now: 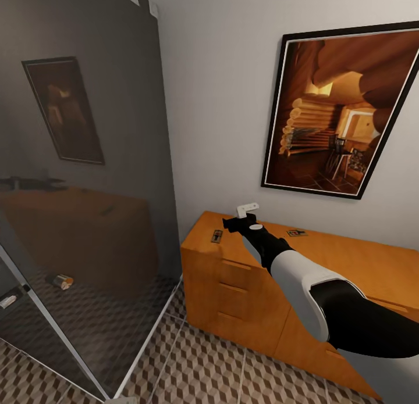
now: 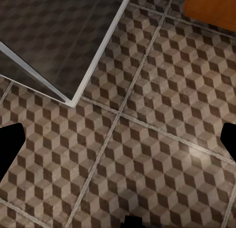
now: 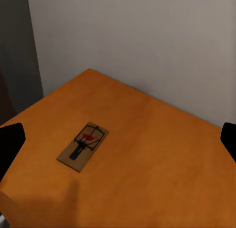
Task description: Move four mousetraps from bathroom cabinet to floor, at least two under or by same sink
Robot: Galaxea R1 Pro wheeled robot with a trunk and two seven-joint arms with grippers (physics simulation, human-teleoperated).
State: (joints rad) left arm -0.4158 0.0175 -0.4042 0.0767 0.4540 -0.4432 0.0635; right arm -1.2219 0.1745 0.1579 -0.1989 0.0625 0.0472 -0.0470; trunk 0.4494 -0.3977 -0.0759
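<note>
Hovering right tool (image 3: 118, 139) open above mousetrap (image 3: 83, 146) on cabinet (image 3: 157, 154).

The right arm reaches over the orange-brown cabinet (image 1: 256, 293), its pincer (image 1: 241, 217) above the flat top. Two mousetraps lie there: one (image 1: 216, 236) near the left corner, another (image 1: 297, 233) right of the arm. Cube-patterned bathroom floor (image 1: 203, 369) spreads below.

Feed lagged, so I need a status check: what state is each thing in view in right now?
Mousetrap near the cabinet's left end: flat on the top, untouched.
Second mousetrap: flat on the top, nearer the wall.
Cabinet: drawers shut.
Right gripper: open, empty, above the top.
Left gripper: open, empty, over the bathroom floor.
Framed picture: hanging on the wall.
</note>
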